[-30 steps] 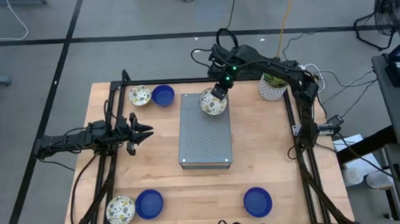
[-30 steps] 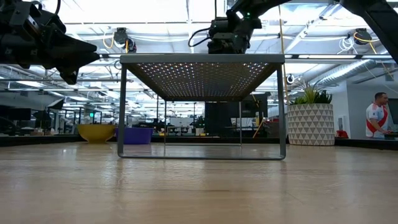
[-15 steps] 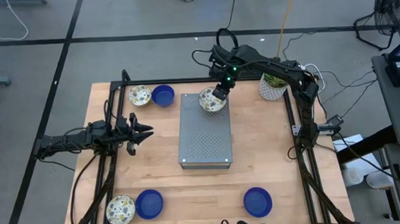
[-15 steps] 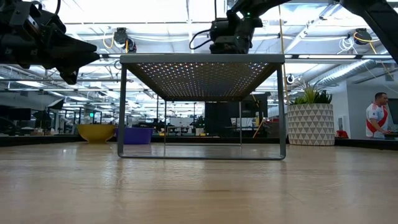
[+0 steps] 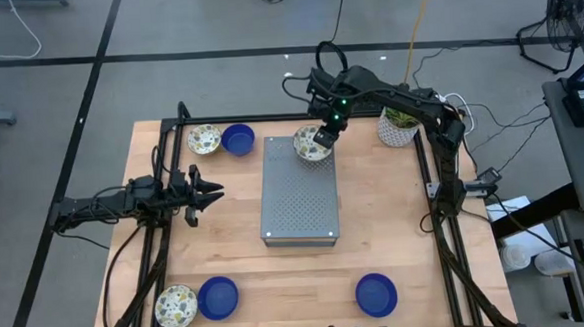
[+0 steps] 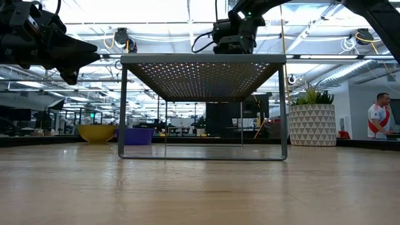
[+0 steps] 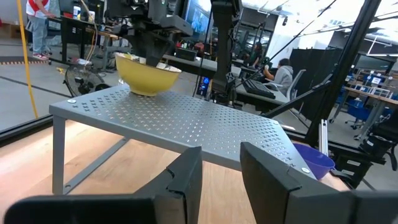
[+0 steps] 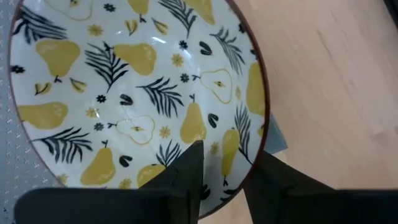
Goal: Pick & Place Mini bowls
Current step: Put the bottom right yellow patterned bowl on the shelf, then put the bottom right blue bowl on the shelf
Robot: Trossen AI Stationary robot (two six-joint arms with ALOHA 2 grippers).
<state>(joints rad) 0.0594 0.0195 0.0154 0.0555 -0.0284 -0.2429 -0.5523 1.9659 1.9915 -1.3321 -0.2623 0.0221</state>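
Observation:
My right gripper [image 5: 321,140] is part open around the rim of a cream mini bowl [image 5: 309,146] with a pear and leaf pattern inside and a yellow outside. The bowl is at the far end of the grey perforated stand [image 5: 297,198]. In the left wrist view this bowl [image 7: 148,74] rests with its base on the stand top. My left gripper [image 5: 217,194] hangs open left of the stand, touching nothing. Two mini bowls, one patterned [image 5: 204,139] and one blue [image 5: 238,139], sit at the far left. A patterned bowl [image 5: 176,306] and a blue bowl [image 5: 218,298] sit near left, and another blue bowl [image 5: 376,294] near right. My right gripper [image 8: 225,163] stands loosely astride the patterned bowl's rim [image 8: 258,149] on the side toward the table's right. One finger [image 8: 186,168] is inside the bowl and the other is outside its wall. The fingers come from above, pointing down. The bowl stays upright with its base on the stand.
A white patterned pot with a green plant [image 5: 398,126] stands at the far right, close to the right arm. The stand's near half is bare perforated metal. A black frame runs along the table's edges. Bare wood lies between the stand and the near bowls.
My right gripper, now part open around the patterned bowl's rim, has moved a little toward the table's right. The bowl has shifted along the stand top toward the stand's far end.

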